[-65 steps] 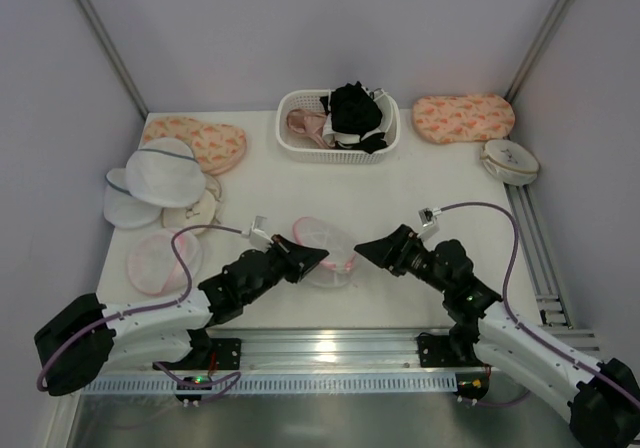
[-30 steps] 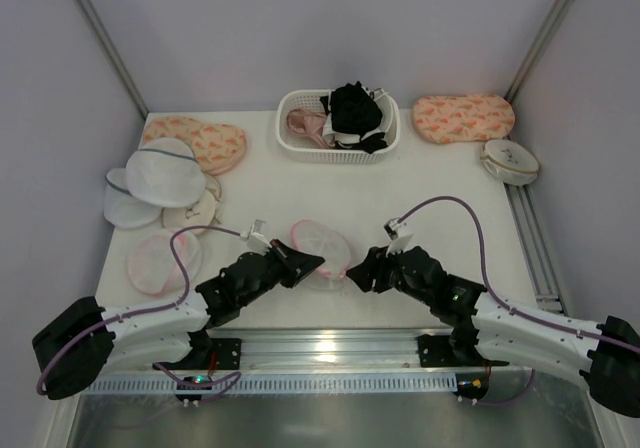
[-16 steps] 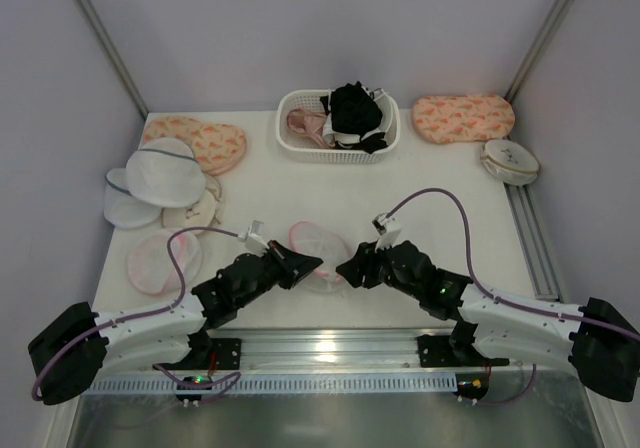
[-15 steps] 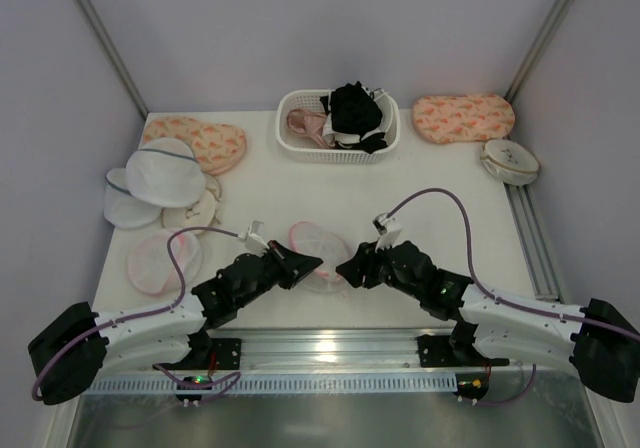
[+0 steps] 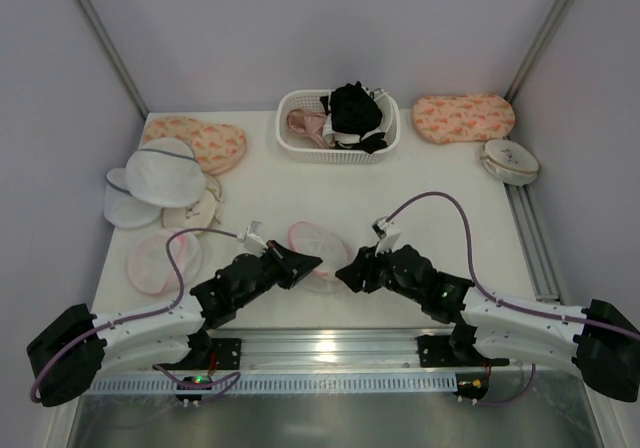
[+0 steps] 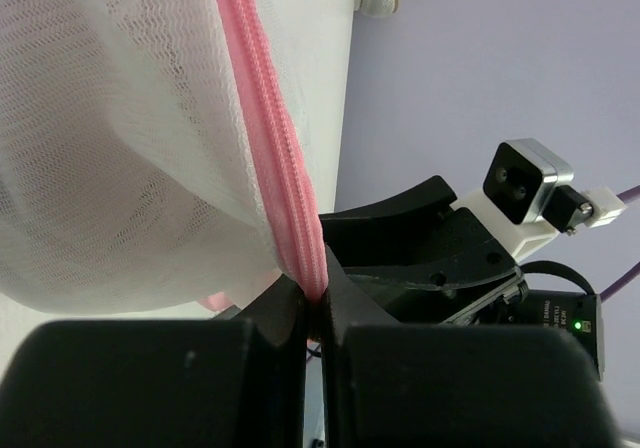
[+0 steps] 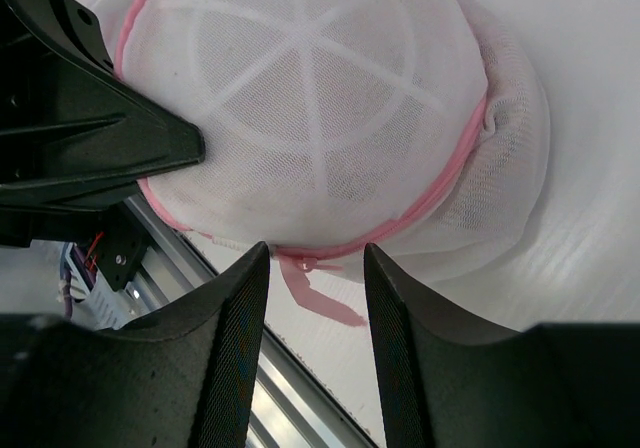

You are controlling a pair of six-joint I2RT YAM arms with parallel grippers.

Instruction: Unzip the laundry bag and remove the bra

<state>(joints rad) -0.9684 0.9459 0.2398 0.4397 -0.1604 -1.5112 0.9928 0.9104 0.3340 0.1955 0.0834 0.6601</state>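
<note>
The laundry bag [image 5: 318, 243], a white mesh dome with a pink zip rim, sits near the table's front middle. My left gripper [image 5: 316, 261] is shut on its pink zip rim [image 6: 290, 218] at the bag's left front. My right gripper [image 5: 345, 271] is open at the bag's right front. In the right wrist view the bag [image 7: 330, 98] fills the frame, and the pink zip pull tab [image 7: 318, 290] hangs between my open fingers [image 7: 228, 338], untouched. No contents show through the mesh.
A white basket [image 5: 297, 145] with a black garment and pink cloth stands at the back. Larger mesh bags [image 5: 155, 178] and a pink-rimmed pouch [image 5: 152, 260] lie left. A patterned pouch and a cream case [image 5: 510, 160] lie back right. The metal rail [image 5: 330, 353] runs along the front edge.
My right arm has shifted a little left beside the bag, its open fingers now straddling the zip tab. My left gripper has kept its hold on the rim.
</note>
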